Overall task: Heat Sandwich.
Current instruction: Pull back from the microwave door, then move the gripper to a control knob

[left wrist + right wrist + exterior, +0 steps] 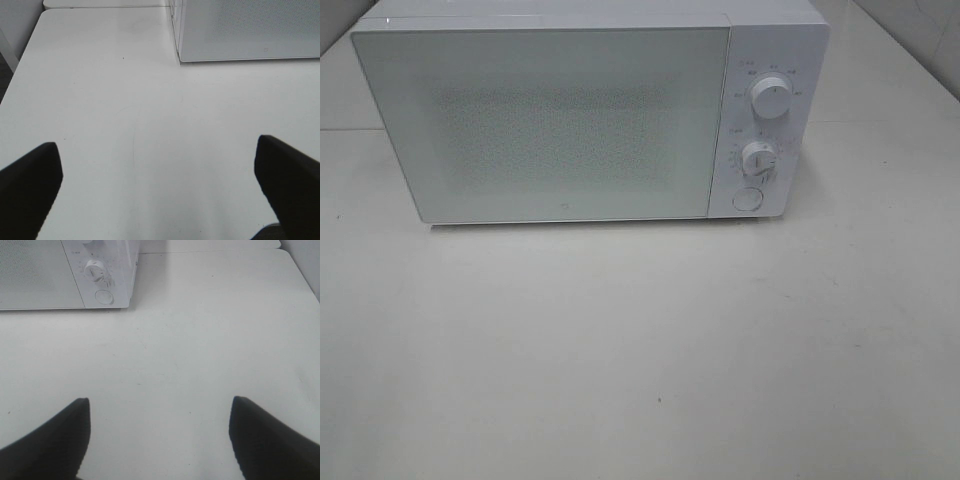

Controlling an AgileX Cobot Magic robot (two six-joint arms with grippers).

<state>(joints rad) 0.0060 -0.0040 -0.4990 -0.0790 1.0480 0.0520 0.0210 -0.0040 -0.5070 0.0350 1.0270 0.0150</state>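
The white microwave (pixel 580 115) stands at the back of the white table with its door shut. Its two knobs (pixel 772 98) and round button (pixel 747 198) are on its right side. The sandwich is out of view. Neither arm shows in the exterior high view. In the left wrist view my left gripper (pixel 159 175) is open and empty above bare table, with the microwave's front corner (pixel 245 30) ahead. In the right wrist view my right gripper (pixel 159 432) is open and empty, with the microwave's control panel (pixel 102 275) ahead.
The white table (pixel 640 350) stretches wide in front of the microwave. Its left edge (pixel 20 75) shows in the left wrist view and its far right corner (pixel 295 265) in the right wrist view. Another white surface lies behind.
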